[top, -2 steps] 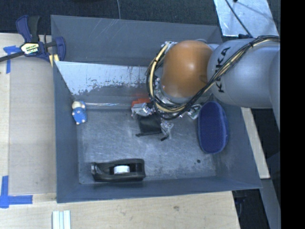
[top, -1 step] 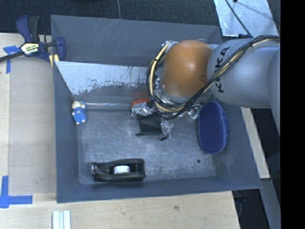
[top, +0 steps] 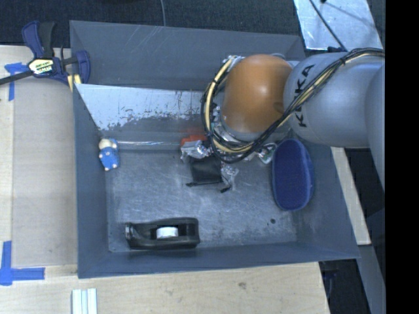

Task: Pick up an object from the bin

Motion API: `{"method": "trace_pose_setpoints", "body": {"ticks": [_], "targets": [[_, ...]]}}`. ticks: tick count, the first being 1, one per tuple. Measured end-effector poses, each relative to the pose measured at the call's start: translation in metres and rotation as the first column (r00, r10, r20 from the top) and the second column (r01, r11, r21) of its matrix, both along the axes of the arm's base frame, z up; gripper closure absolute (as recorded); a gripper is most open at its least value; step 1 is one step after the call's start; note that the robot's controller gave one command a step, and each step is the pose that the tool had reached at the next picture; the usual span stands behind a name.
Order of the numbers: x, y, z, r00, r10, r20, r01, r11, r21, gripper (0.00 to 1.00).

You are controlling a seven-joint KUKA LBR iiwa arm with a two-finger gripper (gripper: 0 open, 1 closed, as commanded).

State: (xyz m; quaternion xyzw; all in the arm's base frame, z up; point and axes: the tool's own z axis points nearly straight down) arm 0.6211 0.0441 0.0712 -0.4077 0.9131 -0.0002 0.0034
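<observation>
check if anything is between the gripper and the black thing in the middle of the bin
Nothing visible does: the gripper is right over the black thing. A small red thing lies beside it toward the back wall, a blue oval thing off to the view's right.

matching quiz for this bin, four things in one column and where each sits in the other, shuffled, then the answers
1 black tape dispenser
2 dark blue oval pad
3 small blue and white object
4 flat black piece

A at the gripper, mid-bin
B left side of the floor
C near the view's bottom wall
D right side

Pairs: 1-C, 2-D, 3-B, 4-A
</observation>
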Motion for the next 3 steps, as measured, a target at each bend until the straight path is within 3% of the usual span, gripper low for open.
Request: {"method": "trace_pose_setpoints", "body": {"ticks": [1, 2, 3], "targets": [[0.000, -0.001, 0.000, 1.000, -0.006, -0.001, 0.006, 1.000, 0.001, 0.00], [0.001, -0.001, 0.001, 1.000, -0.005, 0.000, 0.005, 1.000, 0.001, 1.00], [0.004, 0.000, 0.119, 1.000, -0.009, 0.007, 0.009, 1.000, -0.001, 1.00]]}}
